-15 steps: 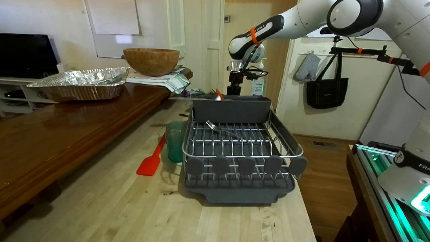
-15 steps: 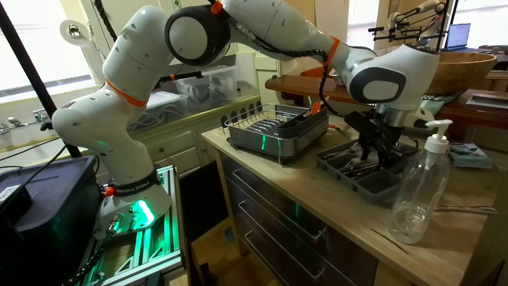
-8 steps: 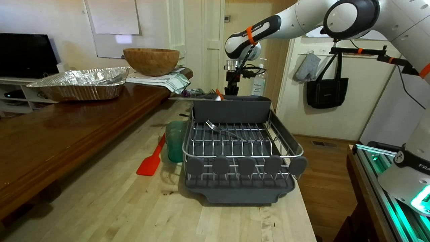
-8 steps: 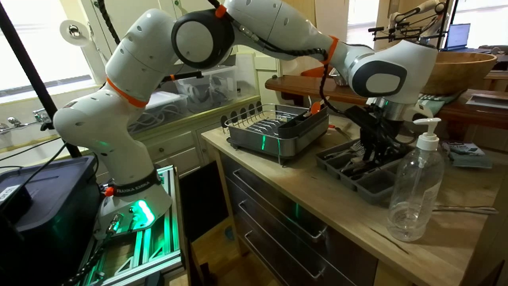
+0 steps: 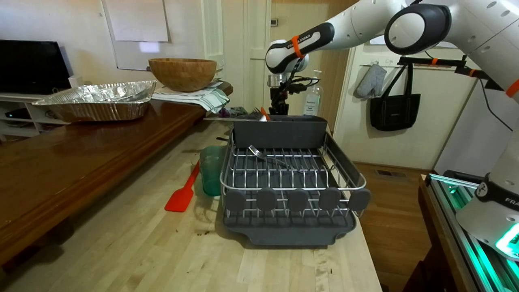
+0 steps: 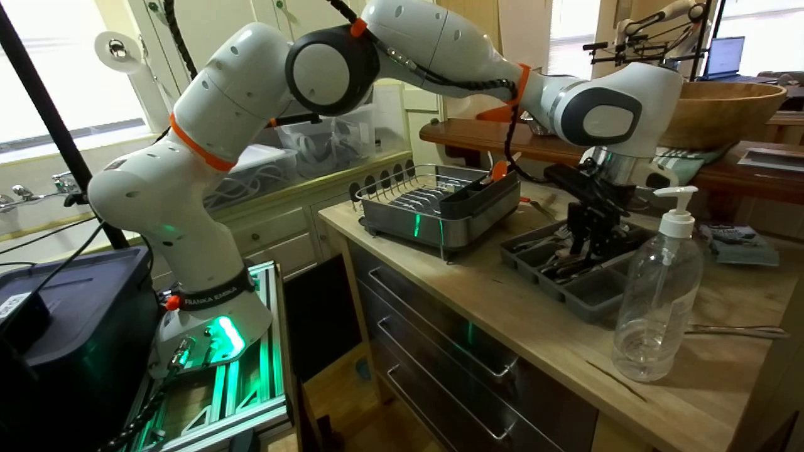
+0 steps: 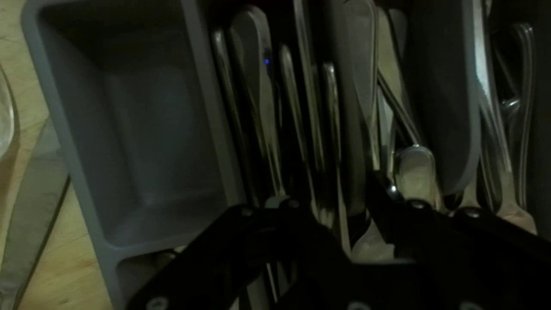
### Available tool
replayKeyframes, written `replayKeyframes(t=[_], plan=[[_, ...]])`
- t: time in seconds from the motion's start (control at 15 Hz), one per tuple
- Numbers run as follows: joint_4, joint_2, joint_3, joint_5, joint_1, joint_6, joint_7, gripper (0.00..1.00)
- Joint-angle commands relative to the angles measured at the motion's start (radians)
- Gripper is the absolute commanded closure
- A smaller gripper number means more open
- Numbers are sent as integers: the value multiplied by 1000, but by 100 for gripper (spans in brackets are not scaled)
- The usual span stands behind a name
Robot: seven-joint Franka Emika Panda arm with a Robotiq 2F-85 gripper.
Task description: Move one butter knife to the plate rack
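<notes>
Claw point(image 6: 584, 248) is hovering near the bottle point(image 6: 656, 298) over cutlery point(image 7: 250, 41), apparently gaping and empty; butter knife, indistinguishable from here, is presumably awaiting pickup.

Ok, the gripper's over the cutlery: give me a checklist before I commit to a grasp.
1. Gripper open: ok, its jaws stand apart.
2. Gripper over the cutlery tray: ok.
3. Butter knife singled out: cannot tell; slim handles crowd one compartment.
4. Only one piece between the jaws: not ok; several show through the gap in the wrist view.
5. Plate rack has room: looks ok; a fork lies across part of its grid.
6. Pump bottle upright: ok, standing beside the tray.
</notes>
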Motion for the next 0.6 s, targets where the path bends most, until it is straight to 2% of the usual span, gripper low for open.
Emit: replayKeyframes(t=[0.0,0.27,0.53], plan=[[75,47,-12,-25,20,-70,40,91],[88,46,1,-18,6,-74,9,92],[6,-27,-3,-2,-10,-3,-3,95]])
